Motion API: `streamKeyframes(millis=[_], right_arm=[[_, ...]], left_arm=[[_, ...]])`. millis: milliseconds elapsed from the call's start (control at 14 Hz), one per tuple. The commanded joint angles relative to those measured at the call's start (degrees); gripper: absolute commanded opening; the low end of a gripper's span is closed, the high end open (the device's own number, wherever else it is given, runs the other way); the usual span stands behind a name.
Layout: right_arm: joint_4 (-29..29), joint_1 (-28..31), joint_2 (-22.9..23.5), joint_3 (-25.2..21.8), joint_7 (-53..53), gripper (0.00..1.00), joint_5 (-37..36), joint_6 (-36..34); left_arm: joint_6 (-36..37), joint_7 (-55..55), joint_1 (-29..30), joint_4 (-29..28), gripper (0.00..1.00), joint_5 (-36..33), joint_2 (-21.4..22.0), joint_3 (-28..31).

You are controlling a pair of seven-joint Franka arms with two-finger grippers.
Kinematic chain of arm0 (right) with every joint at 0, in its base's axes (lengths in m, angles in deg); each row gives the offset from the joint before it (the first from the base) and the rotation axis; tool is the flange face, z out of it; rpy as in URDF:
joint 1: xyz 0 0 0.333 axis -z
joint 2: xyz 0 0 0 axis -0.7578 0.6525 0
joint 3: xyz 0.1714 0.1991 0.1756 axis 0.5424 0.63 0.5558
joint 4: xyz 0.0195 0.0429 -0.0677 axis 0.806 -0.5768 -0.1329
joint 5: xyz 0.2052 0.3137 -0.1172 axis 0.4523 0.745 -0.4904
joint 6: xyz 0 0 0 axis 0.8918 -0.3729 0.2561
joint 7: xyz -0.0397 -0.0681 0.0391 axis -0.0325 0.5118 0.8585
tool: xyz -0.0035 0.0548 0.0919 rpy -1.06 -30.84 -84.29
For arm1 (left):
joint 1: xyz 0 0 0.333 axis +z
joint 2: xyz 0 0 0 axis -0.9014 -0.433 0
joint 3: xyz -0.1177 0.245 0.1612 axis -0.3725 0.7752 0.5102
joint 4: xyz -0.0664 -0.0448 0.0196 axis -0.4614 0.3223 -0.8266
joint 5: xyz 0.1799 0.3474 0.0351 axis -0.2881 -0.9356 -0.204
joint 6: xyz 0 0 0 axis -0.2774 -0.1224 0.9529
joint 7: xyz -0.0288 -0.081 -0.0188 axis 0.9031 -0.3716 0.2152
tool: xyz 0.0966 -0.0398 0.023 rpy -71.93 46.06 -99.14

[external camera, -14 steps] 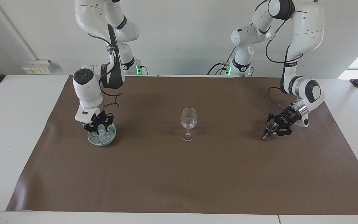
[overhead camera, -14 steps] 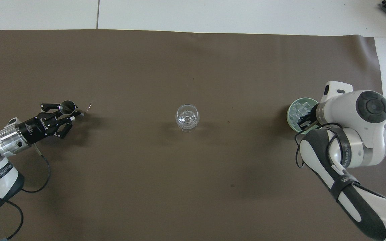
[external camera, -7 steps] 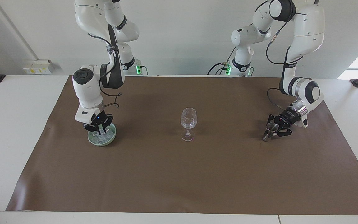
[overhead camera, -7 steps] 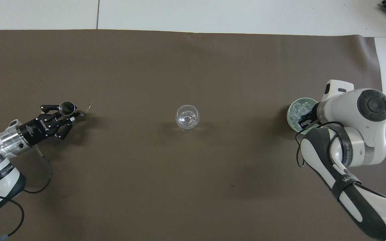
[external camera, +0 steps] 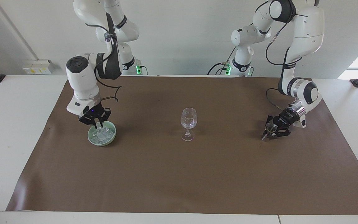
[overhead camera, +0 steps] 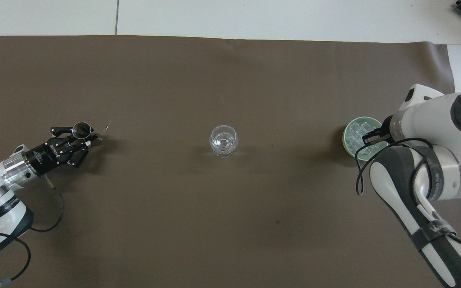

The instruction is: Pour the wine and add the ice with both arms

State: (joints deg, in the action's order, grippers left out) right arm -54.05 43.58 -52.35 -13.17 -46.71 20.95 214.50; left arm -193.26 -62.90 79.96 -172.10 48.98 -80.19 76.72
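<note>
Under the black right gripper (external camera: pixel 98 125) sits a pale green bowl (external camera: pixel 90 138) of clear, glassy ice (external camera: pixel 105 134). The black left gripper (external camera: pixel 271 131) surrounds a silvery metal cup (external camera: pixel 270 127). Between both stands a clear wine glass (external camera: pixel 188 119) on plain brown mat (external camera: pixel 179 174).

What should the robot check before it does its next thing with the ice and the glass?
1. Wine glass standing upright on the brown mat, between the two arms: ok.
2. Ice in the green bowl, toward the right arm's end of the table: ok.
3. Right gripper raised over the bowl: ok.
4. An ice cube picked up by the right gripper: cannot tell.
5. Left gripper with its jaws shut on the small metal cup: ok.
6. Wine inside the small metal cup, ready to pour: cannot tell.
</note>
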Motion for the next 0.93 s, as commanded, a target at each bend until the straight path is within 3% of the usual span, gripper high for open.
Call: streamKeyframes(millis=[0, 71, 570, 856], right_arm=[[2.23, -0.11, -1.41, 1.86, 4.76, 0.00, 4.02, -3.07], [3.55, -0.11, -1.68, 2.65, 6.95, 0.00, 4.02, -4.64], [8.65, -0.11, -5.45, 8.89, 17.78, 0.00, 4.02, -13.79], [9.36, -0.11, -8.36, 12.14, 22.34, 0.00, 4.11, -17.48]], left_arm=[[1.08, 1.14, 0.29, -0.96, 0.72, 1.00, -0.14, -0.03], [1.08, 1.05, 0.46, -0.96, 1.00, 1.00, -0.05, -0.03], [0.12, 0.61, 0.29, -0.96, 1.00, 0.73, 0.30, 0.32], [-4.27, 0.79, -1.64, -1.22, 1.00, -0.23, 2.75, 0.49]])
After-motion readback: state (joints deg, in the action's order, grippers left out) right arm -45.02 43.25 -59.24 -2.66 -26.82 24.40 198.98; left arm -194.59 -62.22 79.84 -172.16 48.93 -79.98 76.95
